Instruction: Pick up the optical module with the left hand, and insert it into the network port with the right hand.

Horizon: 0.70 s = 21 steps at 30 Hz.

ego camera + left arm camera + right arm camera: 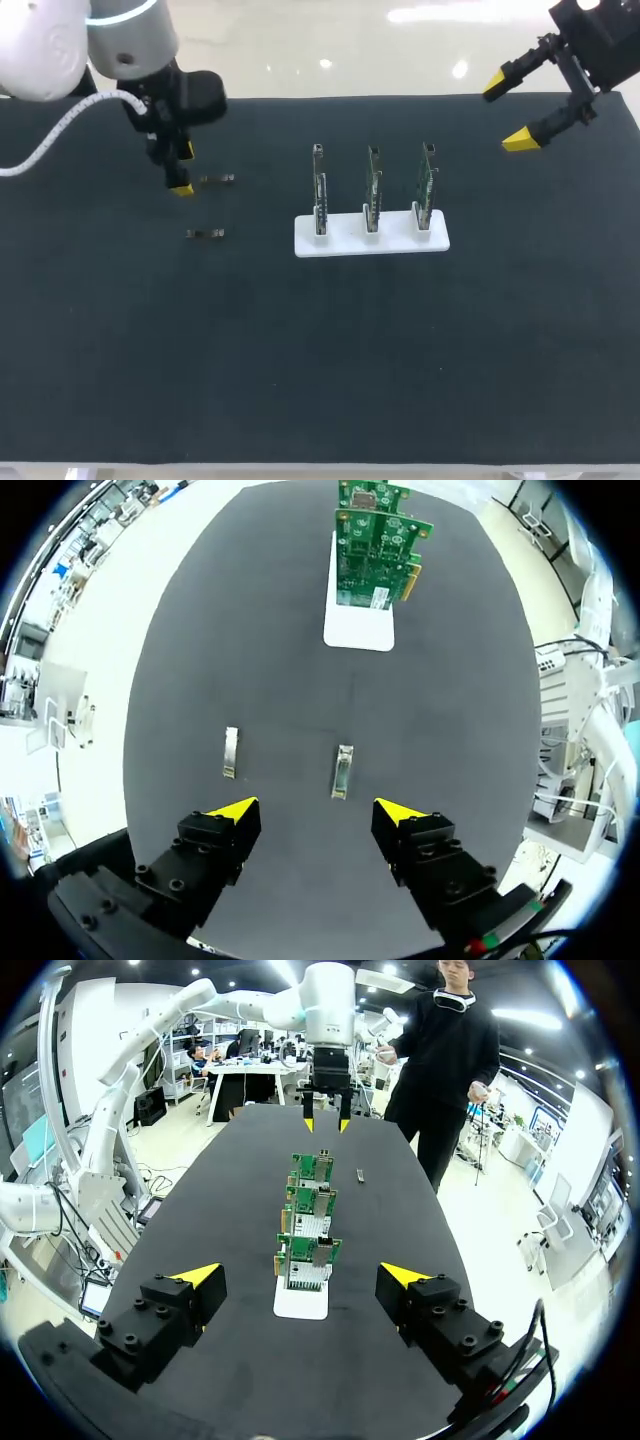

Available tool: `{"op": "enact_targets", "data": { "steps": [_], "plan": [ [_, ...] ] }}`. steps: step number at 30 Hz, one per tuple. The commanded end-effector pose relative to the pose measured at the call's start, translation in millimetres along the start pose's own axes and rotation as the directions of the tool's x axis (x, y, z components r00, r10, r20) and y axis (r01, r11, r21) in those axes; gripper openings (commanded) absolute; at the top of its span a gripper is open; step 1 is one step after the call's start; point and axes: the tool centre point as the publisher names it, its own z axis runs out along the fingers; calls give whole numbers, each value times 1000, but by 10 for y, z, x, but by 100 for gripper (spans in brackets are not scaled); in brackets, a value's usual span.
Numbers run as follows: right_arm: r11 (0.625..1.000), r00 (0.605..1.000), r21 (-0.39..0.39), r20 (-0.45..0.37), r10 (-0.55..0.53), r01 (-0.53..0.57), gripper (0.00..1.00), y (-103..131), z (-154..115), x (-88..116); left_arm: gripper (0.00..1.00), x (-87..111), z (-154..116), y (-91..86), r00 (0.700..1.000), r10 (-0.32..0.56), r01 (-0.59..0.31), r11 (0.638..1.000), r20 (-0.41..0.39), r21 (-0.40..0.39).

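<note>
The left gripper (315, 815) is wide open and empty, low over the tabletop (250, 630) toward its left edge. The optical module (343, 772) lies flat just ahead of it. The module seems light, stiff and smooth, so it is probably best pinched across its long sides at mid-length. The right gripper (508, 113), also wide open, hangs over the far right corner.

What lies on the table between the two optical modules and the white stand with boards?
Nothing: the head view shows bare black mat between the optical modules and the white stand.
</note>
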Motion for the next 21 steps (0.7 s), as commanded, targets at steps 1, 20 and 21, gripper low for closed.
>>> {"op": "enact_targets", "data": {
  "steps": [1, 20, 21],
  "plan": [
    [1000, 1000, -1, 0, 0, 0, 100, -5, 0, -3, 100, -24, 52, 88, 1000, 16, -15, 998, -18, 59],
    [1000, 1000, -1, 0, 0, 0, 100, -5, 0, -3, 100, 48, 319, 39, 995, 93, -95, 988, 24, 121],
    [1000, 1000, -1, 0, 0, 0, 100, -5, 0, -3, 100, 48, 319, 39, 995, 93, -95, 988, 24, 121]
  ]
}}
